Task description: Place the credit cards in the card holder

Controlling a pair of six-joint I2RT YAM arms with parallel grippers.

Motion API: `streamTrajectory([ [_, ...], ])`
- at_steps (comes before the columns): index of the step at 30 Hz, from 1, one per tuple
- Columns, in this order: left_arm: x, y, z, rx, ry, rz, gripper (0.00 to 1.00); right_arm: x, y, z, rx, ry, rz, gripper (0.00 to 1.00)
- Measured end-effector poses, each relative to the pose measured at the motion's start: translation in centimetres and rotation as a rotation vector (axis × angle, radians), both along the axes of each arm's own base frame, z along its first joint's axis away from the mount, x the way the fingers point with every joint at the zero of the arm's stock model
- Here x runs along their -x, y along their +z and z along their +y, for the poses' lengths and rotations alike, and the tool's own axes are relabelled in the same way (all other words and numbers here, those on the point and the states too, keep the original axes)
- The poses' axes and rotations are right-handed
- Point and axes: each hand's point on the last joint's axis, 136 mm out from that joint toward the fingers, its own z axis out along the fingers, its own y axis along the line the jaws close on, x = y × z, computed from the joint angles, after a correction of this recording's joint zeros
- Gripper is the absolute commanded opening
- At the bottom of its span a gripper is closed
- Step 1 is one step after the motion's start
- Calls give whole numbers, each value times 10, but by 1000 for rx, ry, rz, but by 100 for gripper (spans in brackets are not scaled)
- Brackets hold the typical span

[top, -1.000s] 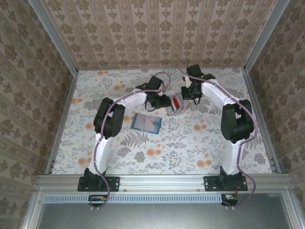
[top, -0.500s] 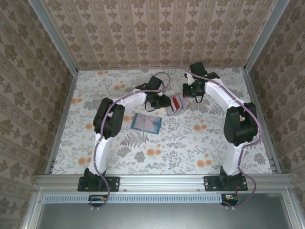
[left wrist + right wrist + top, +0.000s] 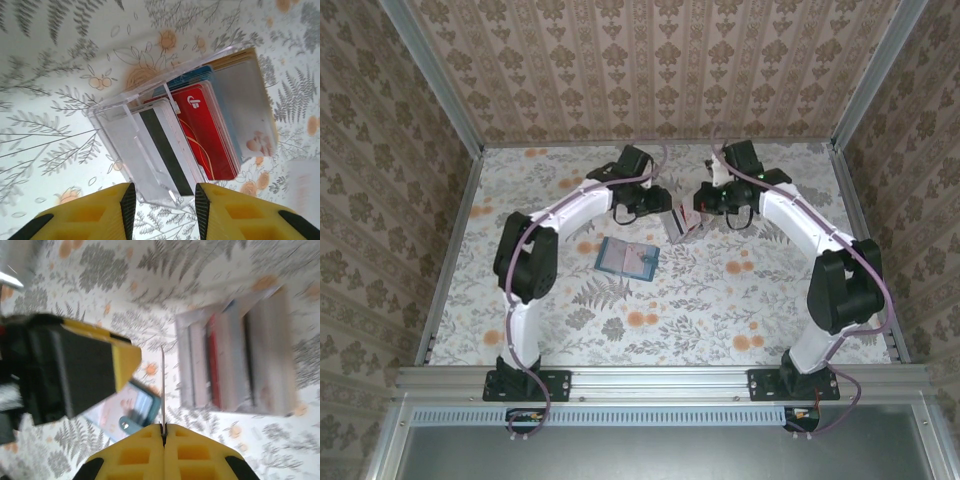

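The card holder (image 3: 627, 258), a teal wallet, lies open on the floral table, left of and nearer than both grippers. It also appears in the right wrist view (image 3: 136, 409). Several credit cards (image 3: 200, 130), red, white and pale grey, stand in a clear slotted tray (image 3: 684, 219). My left gripper (image 3: 663, 207) is at the tray's left side. Its jaws (image 3: 164, 196) stand part open above the tray, with nothing between them. My right gripper (image 3: 707, 201) is shut on one thin pale credit card (image 3: 162, 387), seen edge-on, above the table beside the tray (image 3: 235, 365).
The table is covered in a floral cloth (image 3: 670, 310) and fenced by metal rails with patterned walls behind. The left gripper's yellow and black finger (image 3: 75, 367) hangs close to the left of the held card.
My right gripper has come away from the tray with a card in it, and its elbow has swung right. The left arm's elbow has swung left, its gripper lifted above the tray.
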Motion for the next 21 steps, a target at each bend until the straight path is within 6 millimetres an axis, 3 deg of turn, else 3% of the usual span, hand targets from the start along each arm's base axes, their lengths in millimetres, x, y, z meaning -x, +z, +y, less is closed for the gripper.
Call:
streamTrajectory([
  [4,5,2,44,-26,58,4,39,24,-15,42,-62,66,45,1],
  [8,17,-26,101,-99,144,60,39,48,-36,92,-72,159,95,1],
  [13,56,-69,166,-192,243,172,38,66,-71,139,-23,236,157,0],
  [16,74,-85,179,-221,256,212,38,63,-80,157,-4,244,160,0],
  [21,86,-98,182,-231,252,234,38,51,-81,175,31,236,120,0],
])
